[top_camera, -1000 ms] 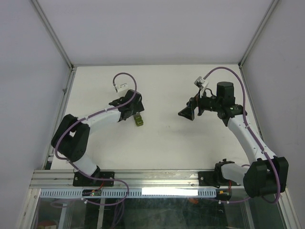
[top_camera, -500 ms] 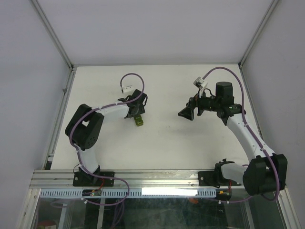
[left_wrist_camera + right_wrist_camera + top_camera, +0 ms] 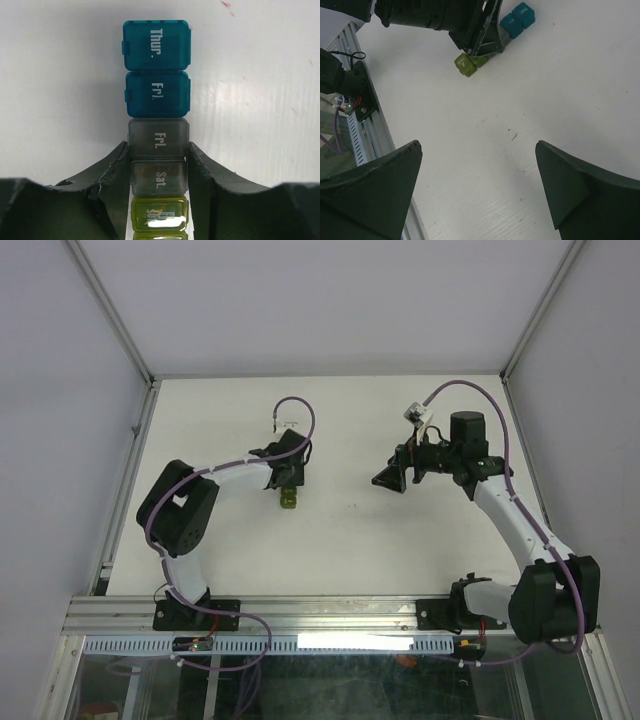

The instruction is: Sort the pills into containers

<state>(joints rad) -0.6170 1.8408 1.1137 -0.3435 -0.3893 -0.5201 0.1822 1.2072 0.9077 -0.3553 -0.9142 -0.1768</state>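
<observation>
The strip point(image 3: 157, 95) lies flat on the white surface point(image 3: 260, 100), on the left side and well clear of the walls. Its yellow-green compartments are nearest the left wrist, then two grey ones, then two teal ones farthest out. The left fingers point(image 3: 205, 185) come down over it and clasp it across the grey compartments. One finger lies along each long side and, as far as the wrist view shows, both touch the plastic. The strip looks flat on the surface, not lifted.

Every lid in view is shut, and the day labels on the grey and teal lids are readable. No pills show anywhere, loose on the surface or through the tinted lids, so I cannot tell whether any have been sorted.

Farther across, the right fingers point(image 3: 375, 190) hang spread wide with nothing between them, well apart from the strip and pointed toward it.

My judgement is that the task is at an early or handling stage. The strip is being gripped, perhaps to steady or move it, and opening lids and placing pills appears to lie ahead.
</observation>
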